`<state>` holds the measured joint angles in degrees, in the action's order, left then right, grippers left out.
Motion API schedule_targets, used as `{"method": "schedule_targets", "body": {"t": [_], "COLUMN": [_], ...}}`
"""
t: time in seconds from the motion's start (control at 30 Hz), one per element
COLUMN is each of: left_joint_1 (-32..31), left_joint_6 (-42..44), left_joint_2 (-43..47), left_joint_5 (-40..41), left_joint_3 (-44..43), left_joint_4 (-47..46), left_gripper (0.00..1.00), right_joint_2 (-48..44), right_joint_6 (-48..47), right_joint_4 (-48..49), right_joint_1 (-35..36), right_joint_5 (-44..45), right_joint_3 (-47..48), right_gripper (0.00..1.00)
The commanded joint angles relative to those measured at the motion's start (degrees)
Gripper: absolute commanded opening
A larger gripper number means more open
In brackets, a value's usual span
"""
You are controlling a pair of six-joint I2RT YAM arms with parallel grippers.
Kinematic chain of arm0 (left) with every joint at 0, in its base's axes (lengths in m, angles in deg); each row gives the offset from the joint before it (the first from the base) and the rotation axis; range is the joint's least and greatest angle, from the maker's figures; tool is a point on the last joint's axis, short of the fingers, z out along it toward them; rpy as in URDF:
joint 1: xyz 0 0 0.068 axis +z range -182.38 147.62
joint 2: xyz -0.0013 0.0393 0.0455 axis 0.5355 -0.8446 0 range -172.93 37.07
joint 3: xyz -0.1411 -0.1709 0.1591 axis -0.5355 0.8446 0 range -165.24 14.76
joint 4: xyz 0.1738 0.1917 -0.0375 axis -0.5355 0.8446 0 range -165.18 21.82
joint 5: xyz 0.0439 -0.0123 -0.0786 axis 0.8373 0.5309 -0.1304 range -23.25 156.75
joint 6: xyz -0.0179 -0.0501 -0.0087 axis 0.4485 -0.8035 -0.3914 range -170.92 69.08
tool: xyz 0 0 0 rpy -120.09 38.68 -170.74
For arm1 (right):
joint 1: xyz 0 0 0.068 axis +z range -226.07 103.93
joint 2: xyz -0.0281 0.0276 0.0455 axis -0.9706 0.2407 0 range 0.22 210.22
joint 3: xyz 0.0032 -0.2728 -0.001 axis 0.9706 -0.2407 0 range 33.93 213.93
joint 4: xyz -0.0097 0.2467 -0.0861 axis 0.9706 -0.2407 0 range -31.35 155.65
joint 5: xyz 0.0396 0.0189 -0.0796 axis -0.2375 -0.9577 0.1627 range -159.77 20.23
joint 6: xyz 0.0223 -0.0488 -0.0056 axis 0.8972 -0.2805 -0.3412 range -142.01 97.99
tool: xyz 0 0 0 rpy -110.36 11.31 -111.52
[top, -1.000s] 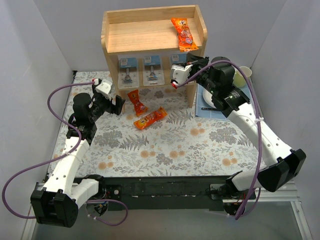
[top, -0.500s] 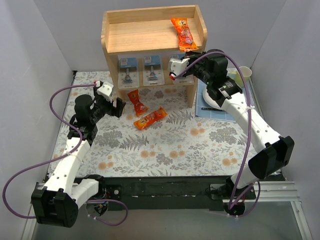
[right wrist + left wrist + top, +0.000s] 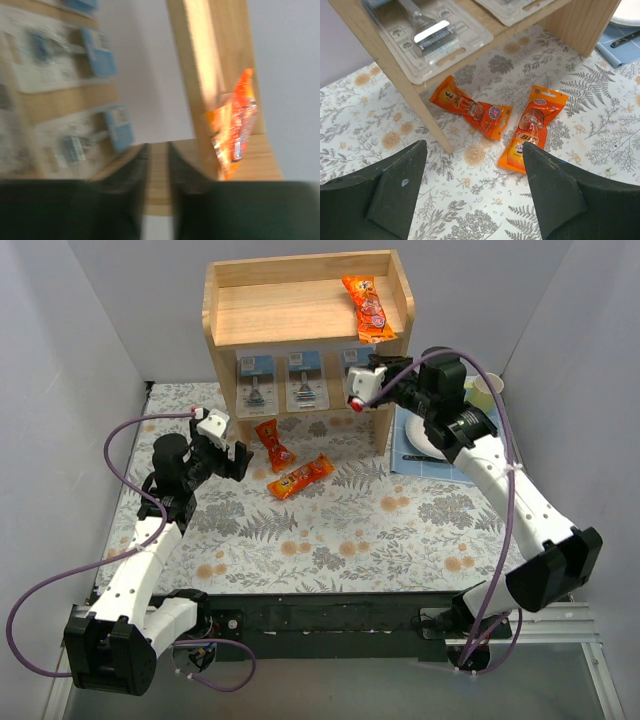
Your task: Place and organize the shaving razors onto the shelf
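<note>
Top external, floral tablecloth [image 3: 340, 530], white walls [image 3: 70, 330], wooden shelf [image 3: 290, 315] at back.

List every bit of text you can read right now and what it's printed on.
"3": on the left orange packet on the table.
"BI...": on the right orange packet; the rest of the word is unclear.
Blue cards in the razor packs: too small or blurred to read.
Top orange packet on the shelf: print too small to read.
</note>
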<state>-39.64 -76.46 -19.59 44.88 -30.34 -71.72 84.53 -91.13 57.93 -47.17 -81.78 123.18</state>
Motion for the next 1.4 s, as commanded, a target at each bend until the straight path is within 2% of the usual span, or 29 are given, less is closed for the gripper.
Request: {"method": "schedule_targets", "body": {"t": [0.0,0.07,0.13,0.27,0.47,0.6,0.83,1.13,1.3,1.33,1.37], "left_joint_1": [-0.2,-0.2,-0.2,-0.2,-0.2,-0.1,0.1,0.1,0.1,0.1,0.1], "left_joint_6": [-0.6,-1.4,-1.6,-0.5,1.1,1.7,1.6,1.2,1.9,1.8,1.5], "left_joint_2": [1.7,2.3,2.7,4.3,5.2,5.2,4.3,2.6,1.3,1.0,0.9], "left_joint_5": [-1.9,-2.0,-2.2,-1.8,-1.2,-1.4,-1.5,-2.2,-1.8,-1.8,-2.2], "left_joint_3": [1.4,2.1,2.7,4.0,3.8,3.5,3.4,2.6,1.2,1.2,1.3], "left_joint_4": [2.1,3.1,4.8,7.9,11.2,12.2,12.4,13.0,12.8,12.8,12.5], "left_gripper": [0.77,0.77,0.77,0.78,0.78,0.78,0.78,0.79,0.79,0.79,0.79], "right_joint_2": [-9.1,-10.3,-10.5,-6.9,6.9,16.4,25.4,34.1,37.9,38.0,38.2], "right_joint_6": [9.6,10.1,10.4,9.2,5.8,-0.5,-7.6,-5.7,-5.1,-5.1,-5.1], "right_joint_4": [-1.7,-2.7,-3.0,-2.3,-6.7,-11.6,-15.4,-7.1,-7.7,-7.8,-7.7], "right_joint_1": [1.1,1.9,3.5,4.6,4.5,4.5,5.4,6.5,7.3,7.5,7.7], "right_joint_5": [-13.0,-16.4,-18.6,-22.3,-25.8,-28.5,-27.0,-22.7,-20.9,-20.3,-19.4], "right_joint_3": [-8.5,-15.1,-20.0,-23.6,-16.4,-11.3,-5.7,-4.4,-1.9,-2.1,-2.2], "right_gripper": [0.46,0.53,0.55,0.56,0.55,0.56,0.57,0.58,0.52,0.50,0.42]}}
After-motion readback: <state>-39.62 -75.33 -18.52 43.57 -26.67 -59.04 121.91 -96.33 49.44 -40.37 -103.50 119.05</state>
